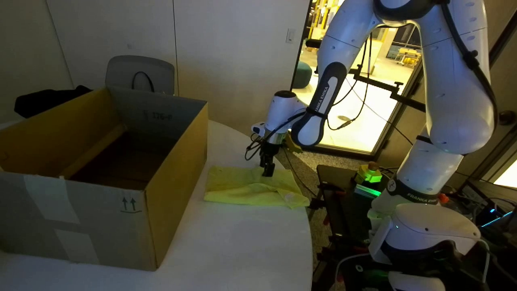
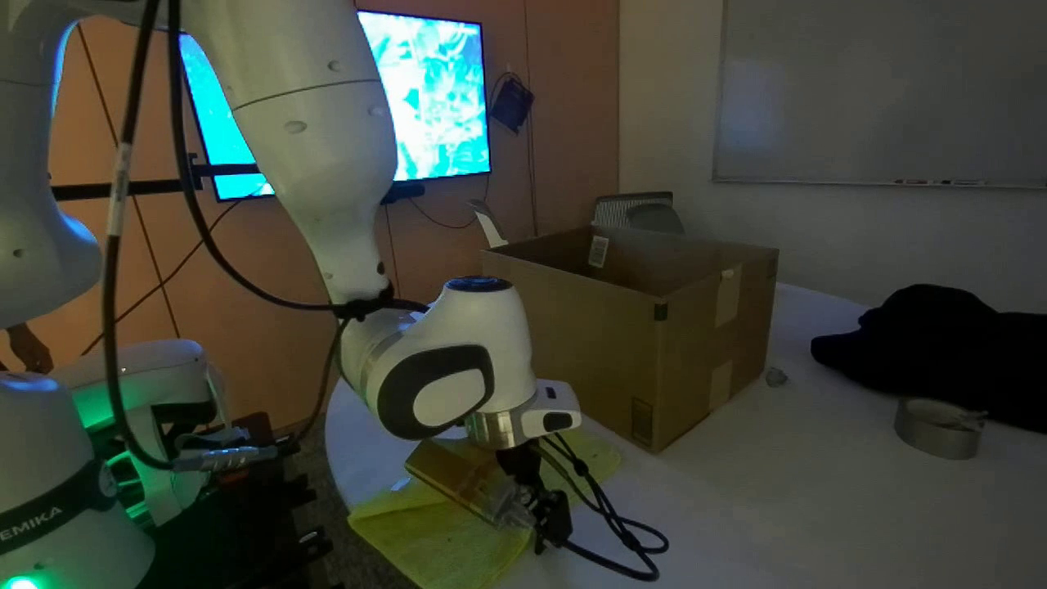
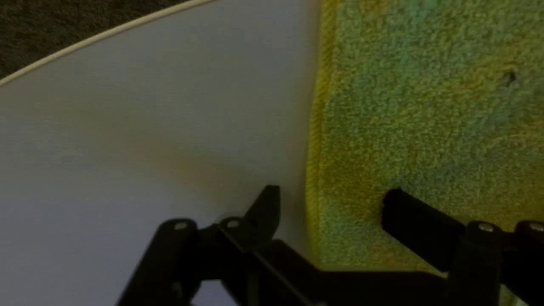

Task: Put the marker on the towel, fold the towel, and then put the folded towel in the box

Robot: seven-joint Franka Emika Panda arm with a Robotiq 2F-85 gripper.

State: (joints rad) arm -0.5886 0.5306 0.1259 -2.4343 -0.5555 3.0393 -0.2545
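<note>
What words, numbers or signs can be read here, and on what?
"ANKA EMIKA", start unclear: dark stripe on the robot's arm.
"FRANKA EMI", end unclear: dark band at the arm's base.
"EMIKA": same band, in an exterior view.
Two up arrows over a line: outside of the box.
Probably "176-P", faint: inside wall of the box.
White sticker inside the box, dark printed mark outside: too small to read.

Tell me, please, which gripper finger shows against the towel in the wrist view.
The finger at the picture's right: the towel lies behind its tip, while the other finger has the table behind its tip.
</note>
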